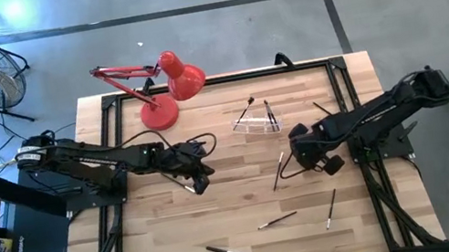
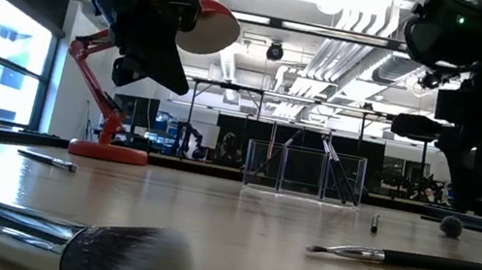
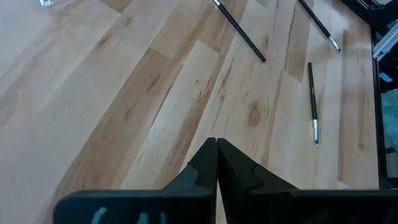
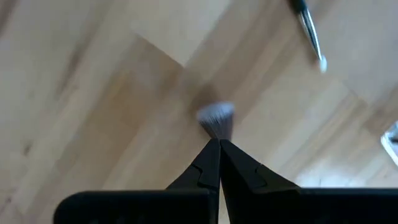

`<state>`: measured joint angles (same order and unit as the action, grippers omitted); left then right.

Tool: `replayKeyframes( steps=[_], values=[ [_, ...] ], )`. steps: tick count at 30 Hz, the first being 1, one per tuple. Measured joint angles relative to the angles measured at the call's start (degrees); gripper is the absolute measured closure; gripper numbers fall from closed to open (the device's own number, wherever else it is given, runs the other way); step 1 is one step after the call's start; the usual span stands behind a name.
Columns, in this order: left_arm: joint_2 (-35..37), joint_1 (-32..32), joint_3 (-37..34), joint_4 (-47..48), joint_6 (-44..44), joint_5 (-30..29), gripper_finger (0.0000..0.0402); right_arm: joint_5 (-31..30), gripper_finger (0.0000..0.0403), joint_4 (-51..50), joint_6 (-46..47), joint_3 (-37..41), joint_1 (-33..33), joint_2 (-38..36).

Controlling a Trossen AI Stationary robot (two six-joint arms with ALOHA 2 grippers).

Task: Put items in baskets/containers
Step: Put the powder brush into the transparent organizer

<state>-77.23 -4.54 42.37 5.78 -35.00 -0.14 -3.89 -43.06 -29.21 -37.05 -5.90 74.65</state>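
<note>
Clear plastic holder [image 1: 254, 124] out beyond the right tool [image 4: 216, 142], apart from its tips and toward the red lamp [image 1: 164, 88]. Already carries a few brushes [image 2: 332, 175], leaning crosswise against the walls with their ends poking over the rim. Perhaps a third of the job done, as a guess.

Left to do:
- Brush lying on the table below the right tool, fingers closed on nothing, only a soft grey tuft of bristles showing just past the tips. Needs carrying across to the holder.
- Ferruled brush [image 4: 309, 31] lying loose on the table [image 1: 245, 192], further ahead of that same tool.
- Three stray brushes [image 1: 276, 221] scattered well behind both tools, on the side away from the holder.
- Two thin brushes [image 3: 313, 102] lying ahead of the left tool [image 3: 216, 144], near but untouched.

Left tool closed on nothing, above bare wood.

Looks of the lot: slim, pencil-like, dark handles, several with silver ferrules and small dark tips. One fat brush [image 2: 56, 242] with a dense fluffy head and bright metal collar. Light, rollable, likely fiddly to pick off flat wood.
</note>
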Motion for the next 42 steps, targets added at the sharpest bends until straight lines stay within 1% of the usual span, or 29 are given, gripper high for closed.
replayKeyframes(
  steps=[3, 8, 11, 14, 19, 23, 27, 30, 34, 36, 38, 39, 42],
  values=[
    [0.0, 0.0, 0.0, 0.0, 0.0, 1.4, 0.0401, -0.2, 0.0372, -0.2, -1.1, 0.6, 0.5, 0.0],
    [0.0, 0.0, 0.0, 0.0, -0.1, 2.4, 0.0401, -0.2, 0.0317, 0.7, -3.1, 1.1, 0.8, 0.0],
    [0.0, 0.0, 0.0, 0.0, -0.1, 2.4, 0.0401, -2.6, 0.0289, 1.4, -3.5, 2.0, 0.8, 0.0],
    [0.0, 0.0, 0.0, 0.0, -0.1, 2.3, 0.0401, -5.3, 0.0272, 2.1, -4.1, 3.6, 0.8, 0.0],
    [0.0, 0.0, 0.0, 0.1, -0.1, 2.2, 0.0401, -5.1, 0.0261, 4.5, -5.7, 6.3, 0.8, 0.0],
    [0.0, 0.0, 0.0, 0.1, -0.1, 2.2, 0.0401, -4.9, 0.0264, 6.4, -5.7, 7.0, 0.8, -0.1],
    [0.0, 0.0, 0.0, 0.1, 0.0, 2.2, 0.0401, -3.8, 0.0277, 6.5, -6.1, 7.1, 0.8, -0.1],
    [0.0, 0.0, 0.0, 0.1, 0.0, 2.2, 0.0401, -2.6, 0.0294, 6.0, -7.1, 7.1, 0.8, -0.1],
    [0.0, 0.0, 0.0, 0.1, 0.0, 2.2, 0.0401, -0.9, 0.0331, 5.7, -6.6, 7.1, 0.8, -0.1],
    [0.0, 0.0, 0.0, 0.1, 0.0, 2.2, 0.0401, 0.3, 0.0353, 5.7, -3.5, 7.1, 0.9, 0.0],
    [0.0, 0.0, 0.0, 0.1, -0.1, 2.3, 0.0401, 1.1, 0.0373, 5.9, 1.8, 7.1, 0.9, 0.2],
    [0.0, 0.0, 0.0, 0.1, 0.0, 2.3, 0.0401, 2.1, 0.0374, 6.4, 3.9, 7.1, 0.9, 0.2],
    [0.0, 0.0, 0.0, 0.1, 0.0, 2.3, 0.0401, 4.5, 0.0374, 7.8, 4.7, 7.0, 0.8, 0.2]
  ],
)
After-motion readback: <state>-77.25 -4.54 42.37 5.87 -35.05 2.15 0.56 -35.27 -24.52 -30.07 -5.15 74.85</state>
